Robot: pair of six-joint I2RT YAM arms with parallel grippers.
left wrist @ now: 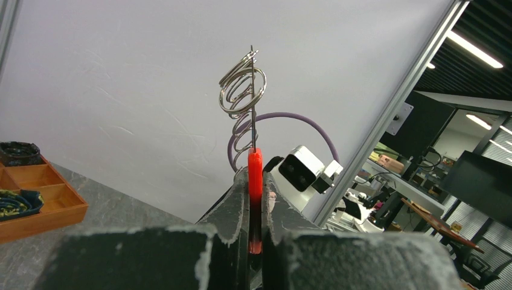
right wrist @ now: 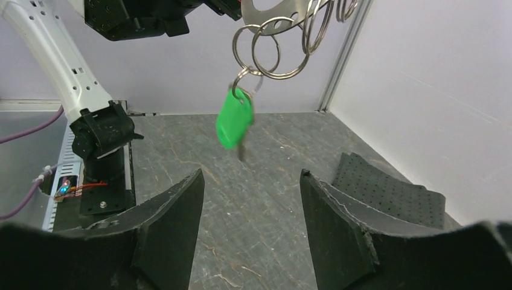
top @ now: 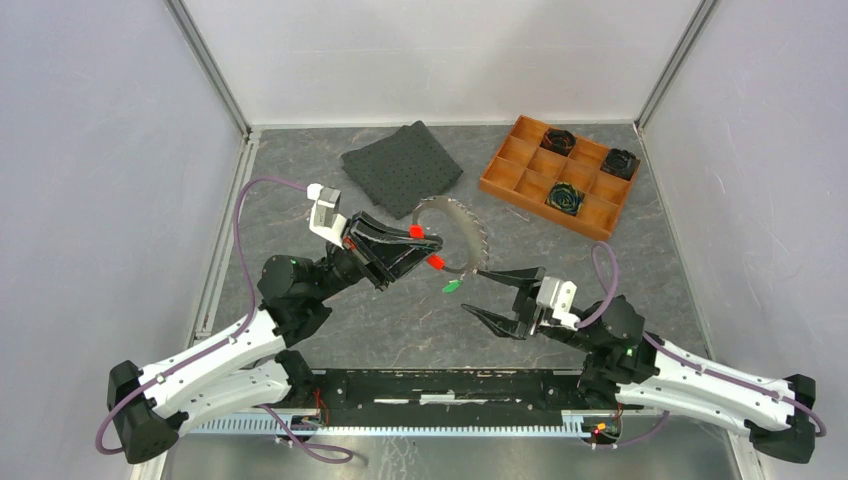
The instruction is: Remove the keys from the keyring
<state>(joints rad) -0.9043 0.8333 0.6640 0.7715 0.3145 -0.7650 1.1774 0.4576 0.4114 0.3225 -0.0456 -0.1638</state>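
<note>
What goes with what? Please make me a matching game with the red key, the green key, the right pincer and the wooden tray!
Things:
1. red key
2. green key
3. right pincer
4. wooden tray

What fits:
A. open, with nothing in it
B. dangling in the air from the keyring
C. pinched in the shut left pincer
D. has dark rolled-up things in some compartments

Pairs: 1-C, 2-B, 3-A, 4-D
</note>
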